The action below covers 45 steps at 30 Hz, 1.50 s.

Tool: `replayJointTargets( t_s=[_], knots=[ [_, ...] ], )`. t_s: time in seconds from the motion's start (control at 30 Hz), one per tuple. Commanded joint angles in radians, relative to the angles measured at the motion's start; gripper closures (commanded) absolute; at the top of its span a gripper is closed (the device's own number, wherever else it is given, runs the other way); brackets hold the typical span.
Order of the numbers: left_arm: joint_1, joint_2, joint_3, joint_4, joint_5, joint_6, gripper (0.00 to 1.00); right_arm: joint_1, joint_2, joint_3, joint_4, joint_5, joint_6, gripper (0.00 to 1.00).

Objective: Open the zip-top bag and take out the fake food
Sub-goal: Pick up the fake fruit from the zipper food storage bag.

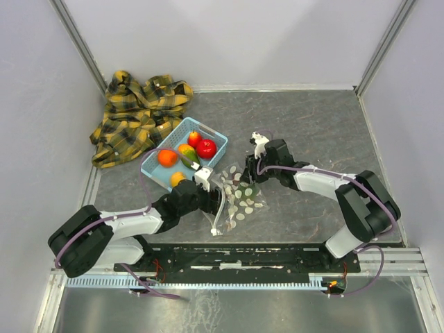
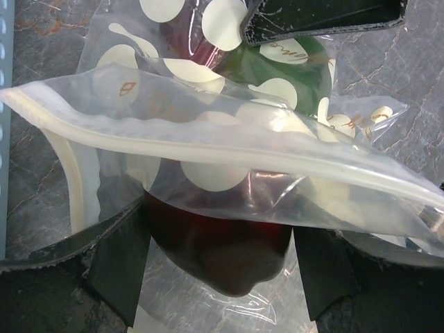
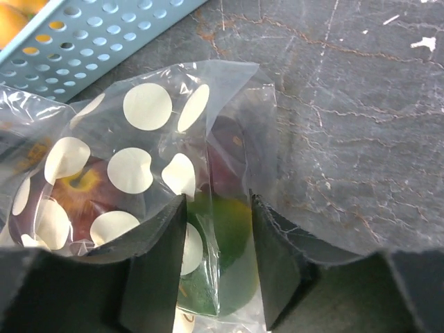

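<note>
**Now: bag beside the basket, one arm at each side of it**

You have a dark grey table [image 1: 312,132] under everything. The light blue slotted basket [image 1: 168,139] serves as your reference point. A yellow plaid cloth [image 1: 135,114] lies bunched just beside the basket's far left side.

The zip-top bag [image 1: 239,198] lies flat on the table, just beside the basket's near right side, on the side toward the arm bases. In the left wrist view its white zip strip [image 2: 208,142] sags across the picture above the fingers.

Your left gripper [image 1: 206,179] sits at the edge of the bag closest to the basket, almost touching the basket's near corner. Its jaws stand wide, and a dark maroon fruit [image 2: 222,257] fills the gap, with both fingers against its sides. Read that as a grasp on the fruit.

Your right gripper [image 1: 248,175] meets the bag's far edge, to the right of the basket. In its own wrist view the fingers [image 3: 156,270] stand apart with bag film and a green fruit [image 3: 222,239] between them. You cannot tell from these views whether they are pinching the film or merely straddling it.

Some of the fake food [image 1: 187,156] already lies in the basket: a red piece [image 1: 206,148], an orange piece [image 1: 166,157] and a few smaller ones in yellow, green and orange. Inside the bag, on the side of the green fruit nearer the basket, a reddish fruit with a yellow patch [image 3: 80,191] shows through the dotted film.
</note>
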Motion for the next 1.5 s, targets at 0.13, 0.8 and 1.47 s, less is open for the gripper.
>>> replayJointTargets(
  t_s=[0.13,0.8,1.47],
  knots=[
    [0.003,-0.025,-0.014,0.032,0.001,-0.015,0.59,-0.011,-0.003,0.035,0.081,-0.03,0.001,0.71],
    [0.002,-0.116,-0.032,-0.045,0.005,-0.039,0.6,-0.047,-0.141,-0.037,0.018,0.101,-0.079,0.98],
    [0.004,-0.268,0.02,-0.226,0.078,-0.167,0.6,-0.079,-0.242,-0.115,0.015,0.17,-0.088,0.98]
  ],
)
